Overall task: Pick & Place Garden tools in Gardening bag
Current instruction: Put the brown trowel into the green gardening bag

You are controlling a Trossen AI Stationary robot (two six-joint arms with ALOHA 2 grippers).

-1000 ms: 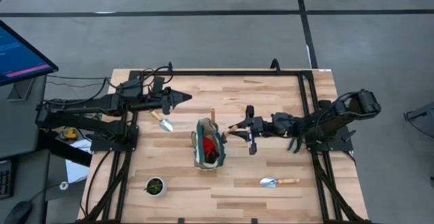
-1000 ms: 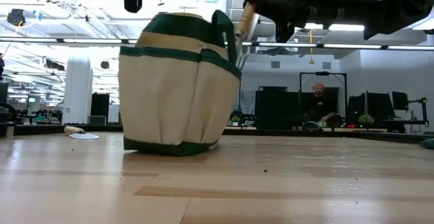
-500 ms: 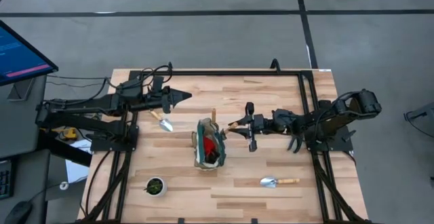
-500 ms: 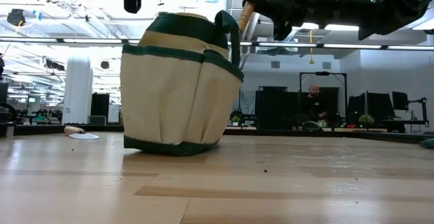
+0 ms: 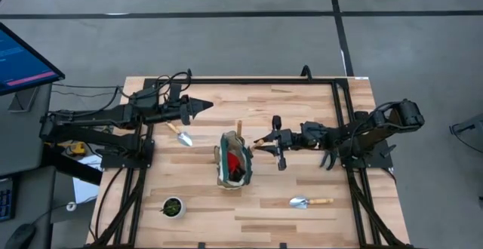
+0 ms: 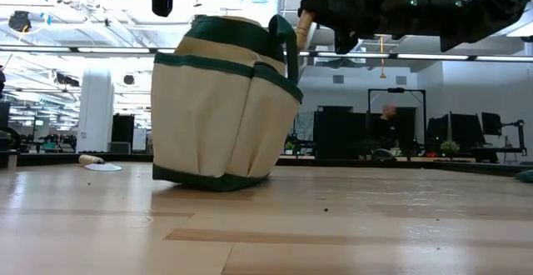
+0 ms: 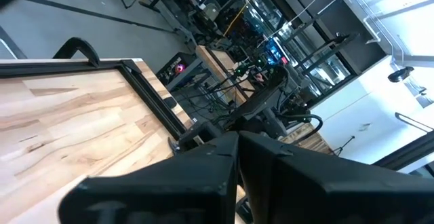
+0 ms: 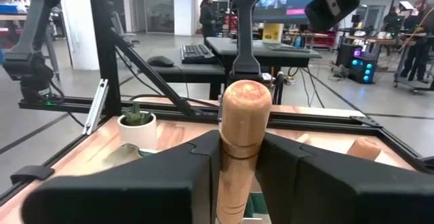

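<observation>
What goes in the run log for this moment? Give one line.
right hand: shut on tool handle, beside gardening bag | left hand: shut, waiting | trowels on table: two

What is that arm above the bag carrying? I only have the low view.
Observer: The right gripper is shut on a wooden handle; its wrist view shows the grip.
Operator: Is it over the bag's opening?
Observer: No. From above it sits just beside the gardening bag, on the right arm's side.
Operator: Any tools outside the bag?
Observer: Yes, one trowel near the left gripper and another trowel on the right arm's side.
</observation>
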